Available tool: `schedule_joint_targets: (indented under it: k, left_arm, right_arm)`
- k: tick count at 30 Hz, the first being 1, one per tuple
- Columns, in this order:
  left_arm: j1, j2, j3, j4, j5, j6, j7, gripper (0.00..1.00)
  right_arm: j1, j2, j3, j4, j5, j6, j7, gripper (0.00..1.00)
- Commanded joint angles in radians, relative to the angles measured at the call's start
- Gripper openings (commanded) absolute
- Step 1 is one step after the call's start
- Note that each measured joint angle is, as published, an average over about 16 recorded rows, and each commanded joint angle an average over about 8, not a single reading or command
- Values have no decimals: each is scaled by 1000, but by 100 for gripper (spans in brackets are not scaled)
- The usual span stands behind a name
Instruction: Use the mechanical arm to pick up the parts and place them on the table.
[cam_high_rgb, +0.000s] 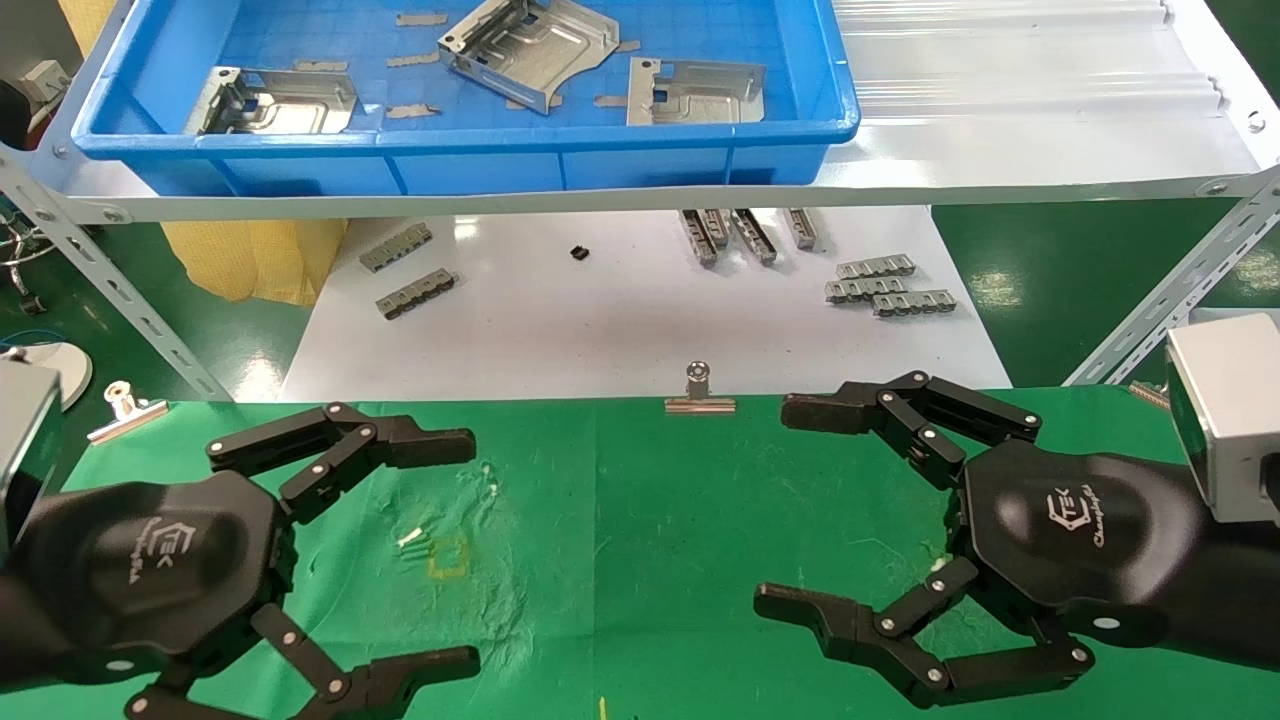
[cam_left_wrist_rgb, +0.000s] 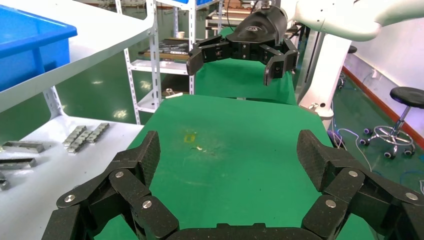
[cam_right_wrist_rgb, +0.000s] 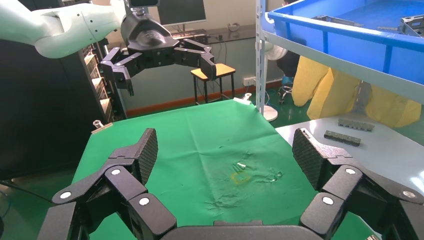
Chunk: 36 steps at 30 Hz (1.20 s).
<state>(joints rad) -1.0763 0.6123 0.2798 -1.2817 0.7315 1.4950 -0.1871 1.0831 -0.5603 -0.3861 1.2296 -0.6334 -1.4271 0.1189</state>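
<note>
Three shiny silver parts lie in a blue bin (cam_high_rgb: 460, 160) on the white shelf at the back: one at its left (cam_high_rgb: 275, 102), one tilted in the middle (cam_high_rgb: 528, 45), one at the right (cam_high_rgb: 695, 92). The green-cloth table (cam_high_rgb: 620, 520) is bare of parts. My left gripper (cam_high_rgb: 470, 548) hovers open and empty over the table's left side; it also shows in its own view (cam_left_wrist_rgb: 229, 152). My right gripper (cam_high_rgb: 785, 505) hovers open and empty over the right side, facing the left one (cam_right_wrist_rgb: 225, 150).
A glossy white board (cam_high_rgb: 620, 320) below the shelf holds grey comb-like strips (cam_high_rgb: 890, 290) and a small black piece (cam_high_rgb: 579, 253). Binder clips (cam_high_rgb: 699, 390) fasten the cloth's far edge. Slanted shelf legs (cam_high_rgb: 110, 280) stand at both sides. A yellow mark (cam_high_rgb: 447, 556) is on the cloth.
</note>
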Motion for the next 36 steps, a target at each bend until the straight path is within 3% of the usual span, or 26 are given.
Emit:
schedule_joint_targets:
  k: [1, 4, 6, 36]
  left_arm:
    - [0, 0, 0, 0, 0, 0, 0, 100]
    - [0, 0, 0, 0, 0, 0, 0, 100]
    - [0, 0, 0, 0, 0, 0, 0, 100]
    - [0, 0, 0, 0, 0, 0, 0, 100]
  right_arm:
    - [0, 0, 0, 0, 0, 0, 0, 36]
    - [0, 0, 0, 0, 0, 0, 0, 23]
    - [0, 0, 0, 0, 0, 0, 0, 0]
    - [0, 0, 0, 0, 0, 0, 0, 0]
